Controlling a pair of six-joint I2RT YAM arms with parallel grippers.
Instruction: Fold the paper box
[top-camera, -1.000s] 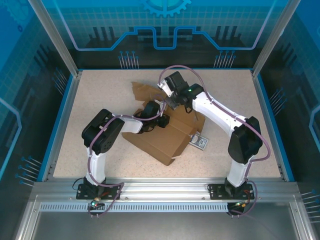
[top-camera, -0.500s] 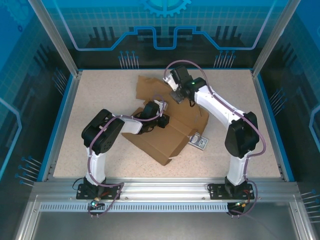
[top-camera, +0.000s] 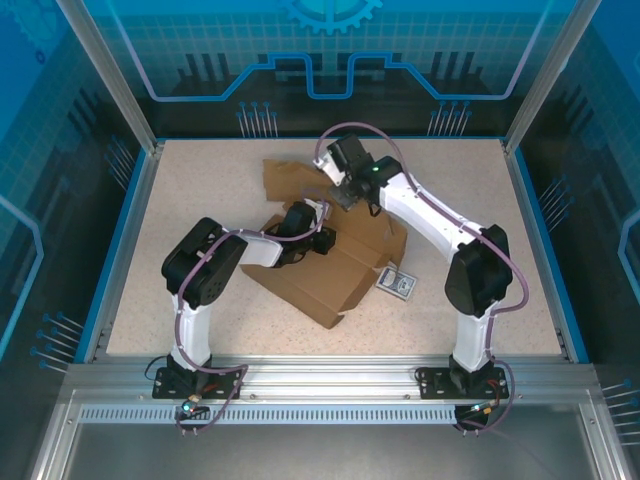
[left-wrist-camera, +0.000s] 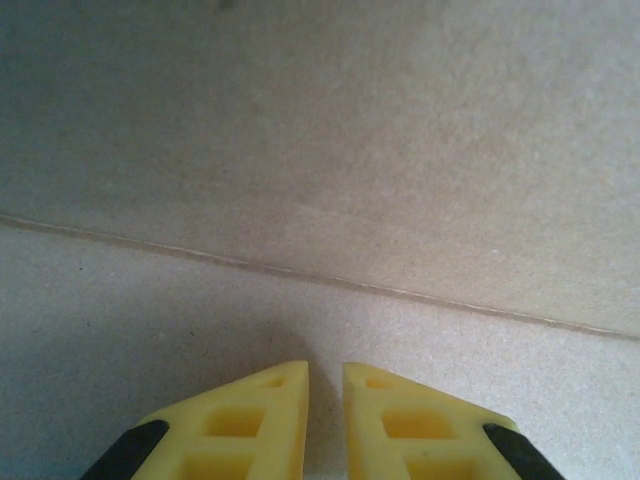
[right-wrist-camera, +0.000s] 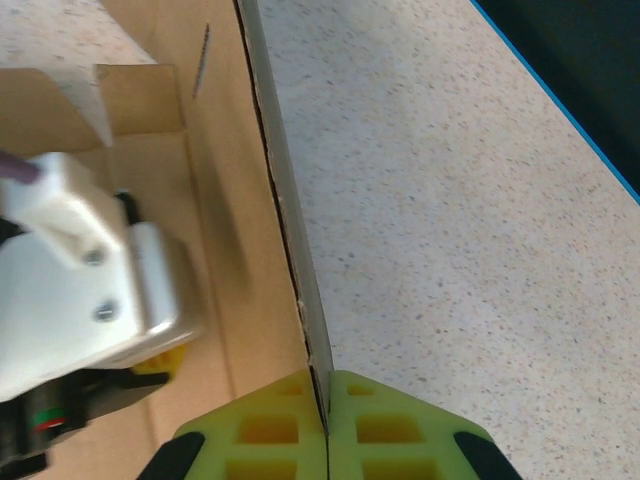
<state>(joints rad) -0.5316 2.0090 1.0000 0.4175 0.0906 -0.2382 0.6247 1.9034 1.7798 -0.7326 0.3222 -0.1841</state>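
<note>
fingers (right-wrist-camera: 262, 428) of the right gripper (right-wrist-camera: 326, 388) pinch the thin edge of 1 panel of the paper box (top-camera: 335, 288), with brown cardboard to 1 side of that edge and speckled table (top-camera: 200, 180) to the other. fingers (left-wrist-camera: 255, 415) of the left gripper (left-wrist-camera: 325, 378) sit almost together, with a slim empty gap between them, just over a flat cardboard face crossed by 1 crease. from above, the box lies partly unfolded at mid-table between the 2 arms, with flaps spreading toward the far side. the left gripper is over its middle and the right gripper at its far edge. a small patterned card (top-camera: 396, 284) lies just beside the box's right corner.
</note>
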